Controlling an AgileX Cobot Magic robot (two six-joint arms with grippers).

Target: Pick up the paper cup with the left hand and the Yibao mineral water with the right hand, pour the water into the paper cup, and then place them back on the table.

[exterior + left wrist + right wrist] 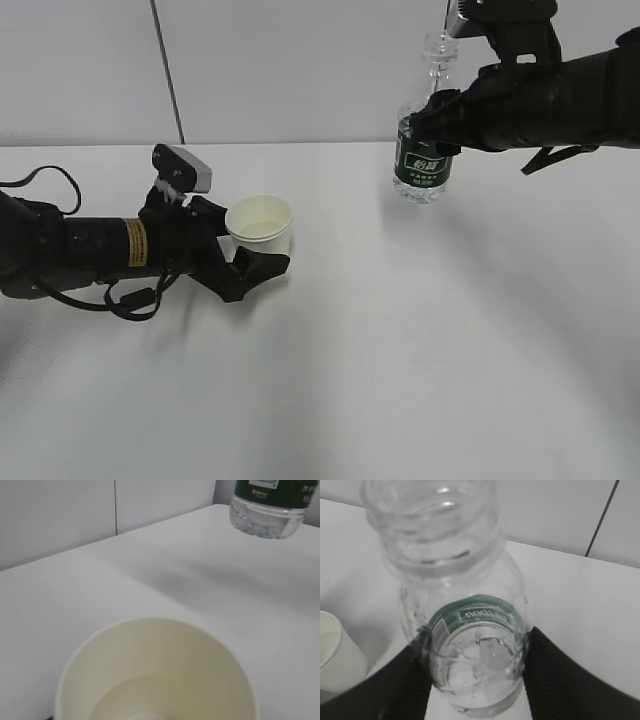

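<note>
Left hand (250, 258) low, fingers (262, 270) seemingly loose around paper cup (260, 224)

**White surface, pale panelled wall**

A matte white tabletop (420, 350) fills the foreground, carrying soft grey shadows. Right behind its far edge rises a pale grey wall (300, 70). A thin dark seam (167, 70) runs down that wall, slightly slanted, meeting the tabletop's far edge. Lighting is even and diffuse.
</note>
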